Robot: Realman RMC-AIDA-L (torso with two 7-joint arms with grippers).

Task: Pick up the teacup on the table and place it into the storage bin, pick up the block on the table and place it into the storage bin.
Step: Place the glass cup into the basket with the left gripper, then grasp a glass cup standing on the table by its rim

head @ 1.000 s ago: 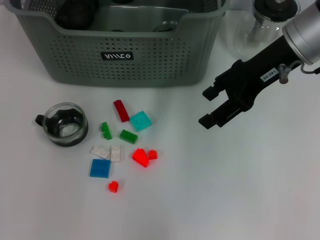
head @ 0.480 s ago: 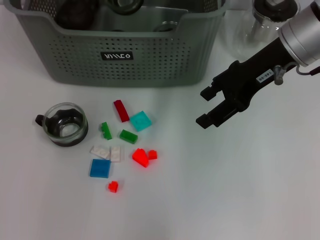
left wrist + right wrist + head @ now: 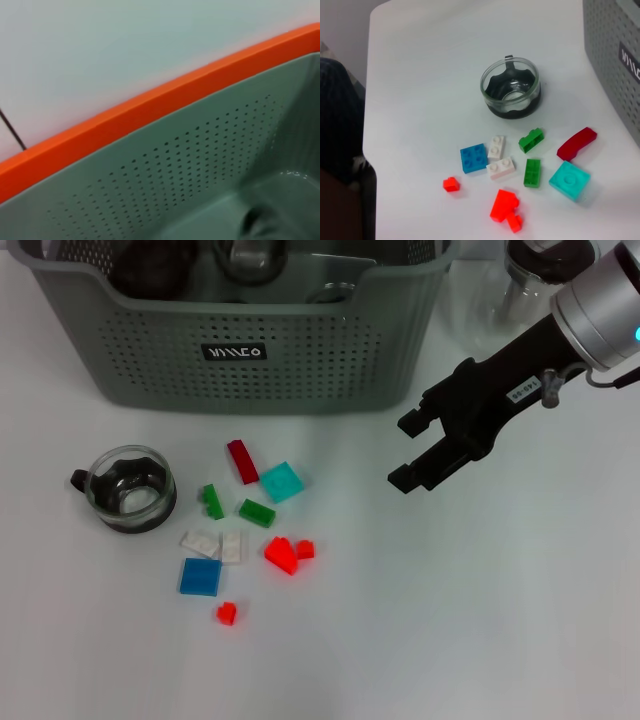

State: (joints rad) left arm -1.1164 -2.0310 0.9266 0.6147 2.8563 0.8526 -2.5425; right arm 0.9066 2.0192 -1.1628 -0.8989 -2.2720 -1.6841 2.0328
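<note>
Nearest on the white table: scattered blocks, with a small red block closest, then a blue plate, white plates, a red pair, two green bricks, a teal plate and a dark red piece. Left of them stands the glass teacup, upright; to the right hovers the right gripper, black fingers spread wide, empty. Farthest: the storage bin, and a glass teapot at far right; left gripper unseen.
</note>
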